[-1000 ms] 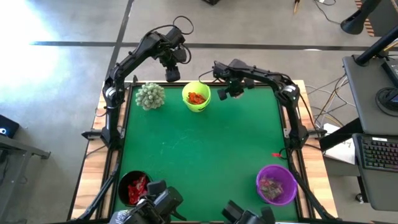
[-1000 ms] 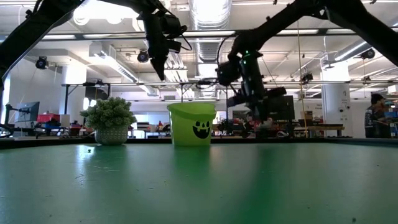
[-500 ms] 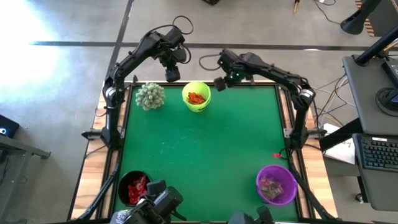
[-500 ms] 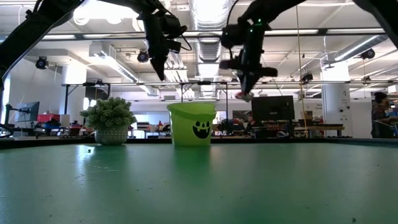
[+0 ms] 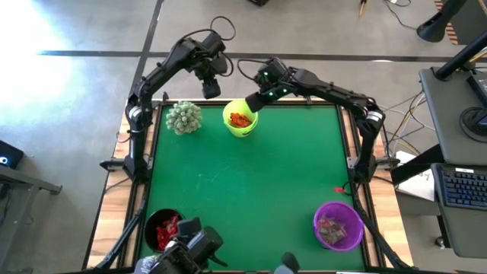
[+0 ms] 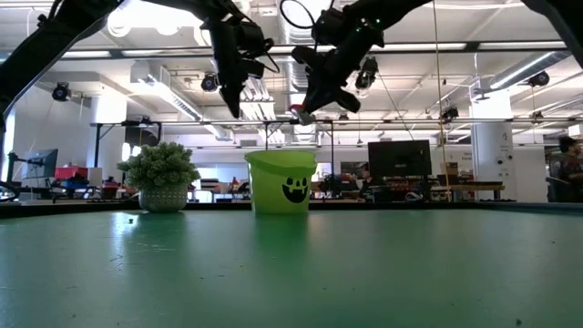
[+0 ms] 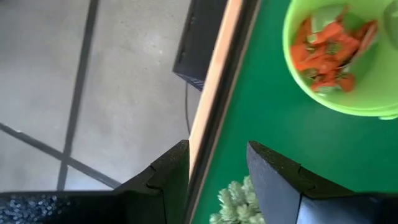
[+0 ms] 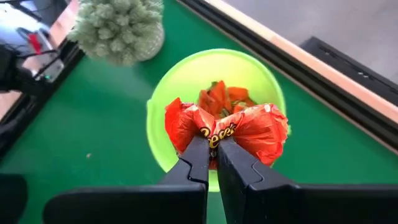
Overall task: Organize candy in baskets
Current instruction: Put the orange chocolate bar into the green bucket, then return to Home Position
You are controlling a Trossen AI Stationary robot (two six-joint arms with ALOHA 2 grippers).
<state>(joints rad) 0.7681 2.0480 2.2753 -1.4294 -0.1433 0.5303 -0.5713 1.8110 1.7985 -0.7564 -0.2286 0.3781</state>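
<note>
One orange-wrapped candy (image 8: 227,132) is pinched in the jaws of the right gripper (image 8: 211,152), hanging directly above the lime green basket (image 8: 168,81), which already holds a small heap of orange sweets (image 5: 240,119). That basket stands near the far edge of the green worktop (image 5: 251,183), just beside a spiky pale-green plant (image 5: 183,117).

The left gripper (image 7: 217,165) waits over the far left edge of the worktop, near the plant, its jaws standing apart with nothing between them.

Farther out, the black basket (image 5: 151,225) with red candy sits at the near left corner and the purple basket (image 5: 351,215) with pale wrappers at the near right. A lone red sweet (image 5: 338,189) lies on the worktop just beyond the purple basket.

The risk, as I judge it, is in the release: the crinkly wrapper flares wide on both sides of the jaws, so it could cling to a finger or drop askew, catch the rim and bounce out onto the worktop or over the edge close behind.

The black basket is partly cut off by camera gear at the near edge, and the purple basket's contents are too small to sort out.
</note>
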